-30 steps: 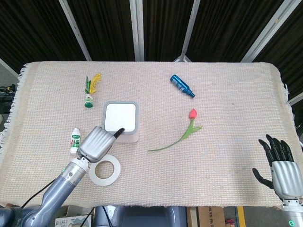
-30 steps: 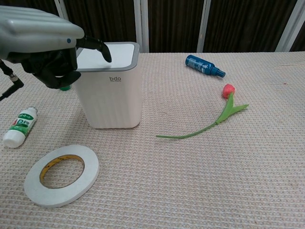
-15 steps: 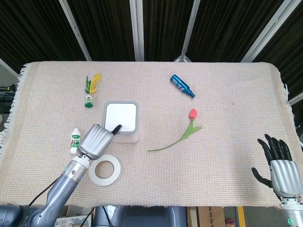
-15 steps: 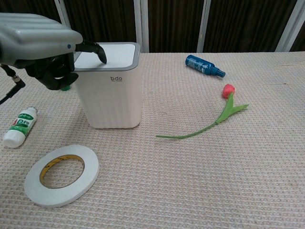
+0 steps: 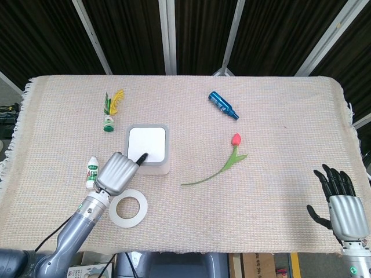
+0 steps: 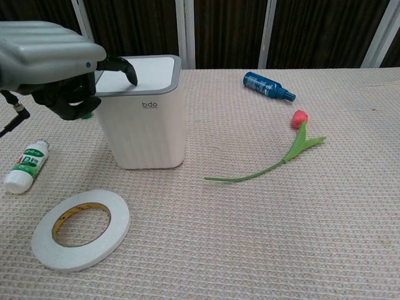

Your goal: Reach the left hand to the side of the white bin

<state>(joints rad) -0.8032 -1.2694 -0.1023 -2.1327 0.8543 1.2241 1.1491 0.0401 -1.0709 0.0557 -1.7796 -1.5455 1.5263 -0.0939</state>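
The white bin (image 5: 148,149) with a grey-rimmed lid stands upright left of the table's middle; in the chest view the bin (image 6: 147,125) shows "bdo" on its front. My left hand (image 5: 117,172) is at the bin's near-left side. In the chest view the left hand (image 6: 53,59) hovers at lid height, one dark finger reaching over the lid's left edge, the others curled beside the left wall. I cannot tell whether they press the wall. My right hand (image 5: 342,200) hangs at the table's near-right corner, fingers spread, holding nothing.
A tape roll (image 5: 128,208) lies just in front of the bin. A small white bottle (image 5: 92,172) lies left of my left hand. A green-yellow shuttlecock (image 5: 111,110) sits behind it. A tulip (image 5: 223,165) and a blue bottle (image 5: 223,105) lie to the right.
My left hand has drawn back a little to the left; its dark finger slid slightly left, its tip still over the lid. The bin shifted very slightly left. The right hand barely moved.
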